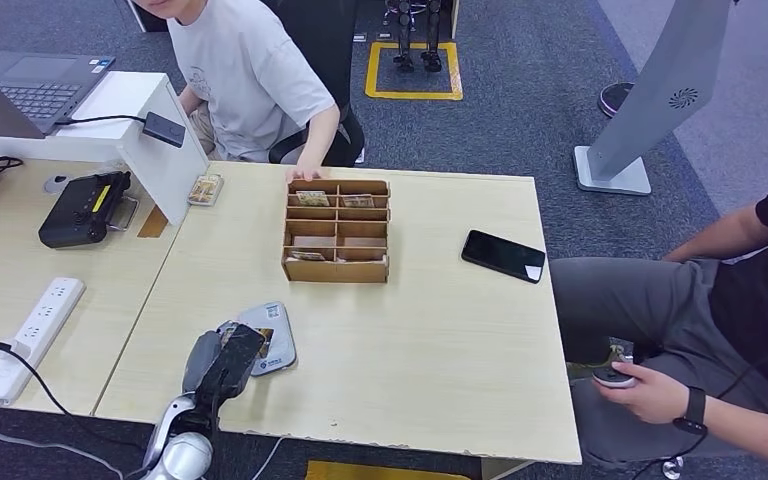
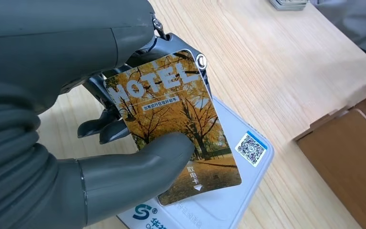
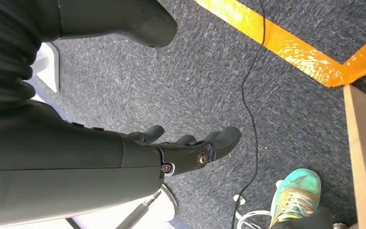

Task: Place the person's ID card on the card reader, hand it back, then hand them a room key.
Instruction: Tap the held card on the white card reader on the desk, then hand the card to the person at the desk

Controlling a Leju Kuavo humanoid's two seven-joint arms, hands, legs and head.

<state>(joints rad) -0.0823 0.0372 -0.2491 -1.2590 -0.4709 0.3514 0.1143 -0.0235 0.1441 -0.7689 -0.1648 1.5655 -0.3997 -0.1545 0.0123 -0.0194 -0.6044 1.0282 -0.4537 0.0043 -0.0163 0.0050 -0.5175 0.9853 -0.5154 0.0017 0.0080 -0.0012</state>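
Note:
My left hand (image 1: 222, 365) is at the table's near edge and holds a card (image 2: 171, 124) printed with yellow autumn trees and the word HOTEL. The thumb (image 2: 138, 167) presses on the card's face and the darker fingers lie behind it. The card sits just over the white-grey card reader (image 2: 240, 186), partly covering it; I cannot tell if they touch. In the head view the card reader (image 1: 278, 348) lies under my hand. My right hand (image 3: 190, 150) hangs beside the table above the carpet, fingers apart, holding nothing.
A wooden compartment box (image 1: 336, 270) with cards stands mid-table, and a seated person's hand (image 1: 307, 172) touches its far edge. A black phone (image 1: 503, 256) lies to the right. A second person (image 1: 720, 300) sits at the right. A power strip (image 1: 35, 325) lies on the left table.

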